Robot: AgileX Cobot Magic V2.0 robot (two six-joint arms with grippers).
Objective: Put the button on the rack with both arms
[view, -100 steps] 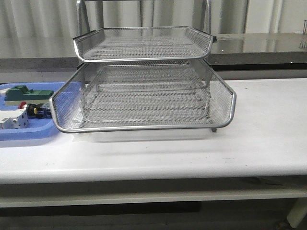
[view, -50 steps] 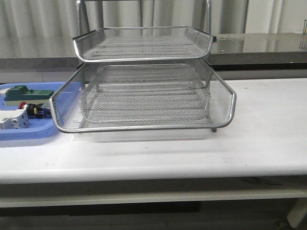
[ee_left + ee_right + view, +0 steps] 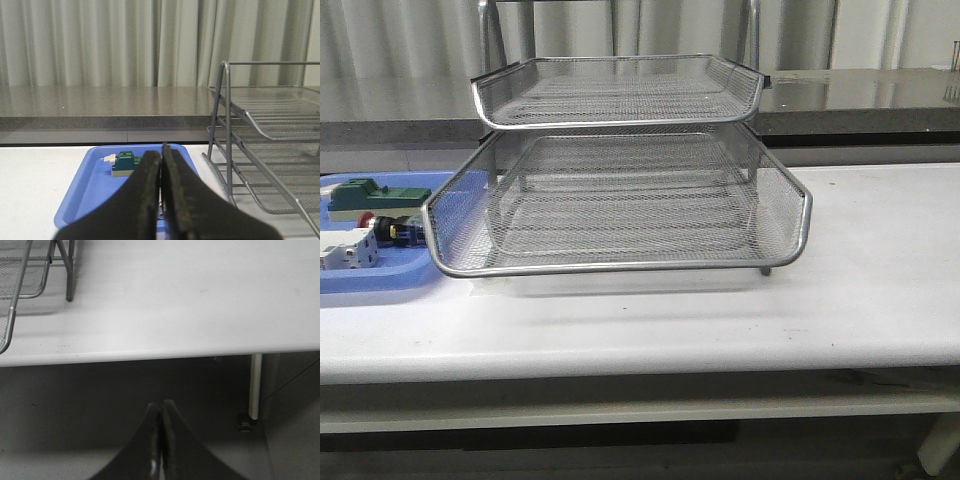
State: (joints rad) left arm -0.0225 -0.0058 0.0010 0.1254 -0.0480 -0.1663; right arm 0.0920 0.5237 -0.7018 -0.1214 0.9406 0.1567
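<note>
The button (image 3: 392,229), red-capped with a dark body, lies on its side in the blue tray (image 3: 380,277) at the table's left. The wire-mesh rack (image 3: 620,200) stands in the middle of the table, its tiers bare. Neither arm shows in the front view. My left gripper (image 3: 161,151) is shut and empty, held back from the blue tray (image 3: 90,187) with the rack (image 3: 270,150) to its side; its fingers (image 3: 145,190) hide the button there. My right gripper (image 3: 161,406) is shut and empty, high in front of the table's front edge, apart from the rack's corner (image 3: 30,270).
A green block (image 3: 375,193) (image 3: 125,163) and a white block (image 3: 348,250) share the blue tray with the button. White table (image 3: 880,270) stretches right of the rack. A dark counter (image 3: 880,95) and curtains run behind. A table leg (image 3: 255,390) stands below the edge.
</note>
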